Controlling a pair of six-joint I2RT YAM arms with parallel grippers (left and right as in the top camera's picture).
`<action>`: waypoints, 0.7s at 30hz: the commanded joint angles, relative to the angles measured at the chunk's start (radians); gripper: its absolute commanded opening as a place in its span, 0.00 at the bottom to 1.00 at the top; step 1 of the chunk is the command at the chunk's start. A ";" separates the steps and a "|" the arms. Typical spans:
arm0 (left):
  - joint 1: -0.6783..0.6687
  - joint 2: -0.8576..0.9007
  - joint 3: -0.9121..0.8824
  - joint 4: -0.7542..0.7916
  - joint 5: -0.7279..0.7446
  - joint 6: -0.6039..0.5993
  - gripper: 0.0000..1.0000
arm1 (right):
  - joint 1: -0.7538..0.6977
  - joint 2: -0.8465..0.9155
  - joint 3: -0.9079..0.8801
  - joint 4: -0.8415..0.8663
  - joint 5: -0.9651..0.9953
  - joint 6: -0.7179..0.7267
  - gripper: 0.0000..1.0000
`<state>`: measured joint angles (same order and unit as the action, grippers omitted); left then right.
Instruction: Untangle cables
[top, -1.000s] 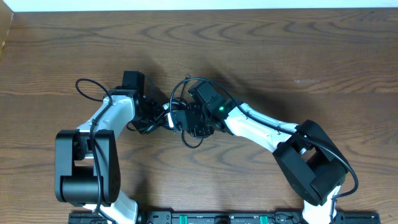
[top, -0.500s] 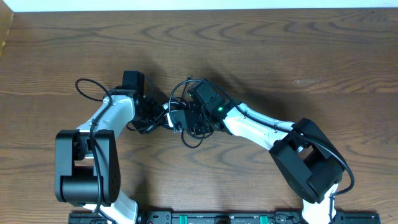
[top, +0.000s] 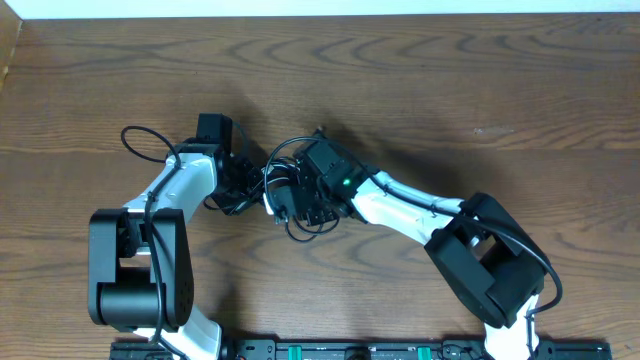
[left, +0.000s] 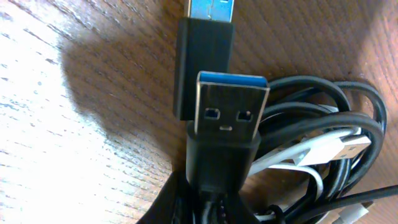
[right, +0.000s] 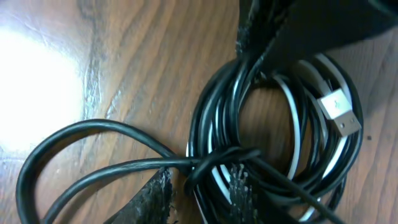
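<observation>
Narrowly parted, the right gripper (right: 196, 186) sets its two rough-padded fingertips (right: 155, 196) either side of the cables (right: 214, 106), at the spot where one black strand wraps across the coil; whether the pads press on the strands I cannot tell. Just ahead of it the coil of black and white cords lies on the wooden table (right: 155, 56). The white cable (right: 297, 130) curves along the coil's far side, its silver plug (right: 341, 112) pointing outward, and a loose black loop (right: 87, 124) spreads off to one side of the fingers. Across the coil, the left gripper (top: 250, 185) is clamped tight on a black cable, which rises from between its fingers to a blue-tongued plug (left: 230, 102) close before its camera; a second plug (left: 205, 68) lies on the wood just beyond. From above, the right arm (top: 410, 205) stretches low and long from its base toward the tangle, wrist bent down over it, while the left arm (top: 185, 180) stands folded, forearm angling in, so the two grippers nearly meet tip to tip
</observation>
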<state>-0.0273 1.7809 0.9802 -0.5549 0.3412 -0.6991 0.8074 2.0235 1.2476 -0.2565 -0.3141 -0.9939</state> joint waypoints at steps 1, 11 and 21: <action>0.005 0.016 -0.028 0.003 -0.066 0.010 0.08 | 0.017 0.035 -0.008 0.010 -0.028 0.050 0.29; 0.005 0.016 -0.028 0.003 -0.066 0.010 0.08 | 0.016 0.057 -0.008 0.096 -0.036 0.277 0.30; 0.005 0.016 -0.028 0.003 -0.066 0.010 0.08 | 0.015 0.058 -0.008 0.108 -0.037 0.328 0.30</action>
<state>-0.0216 1.7802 0.9802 -0.5430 0.3149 -0.6994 0.8085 2.0548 1.2469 -0.1658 -0.3298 -0.7105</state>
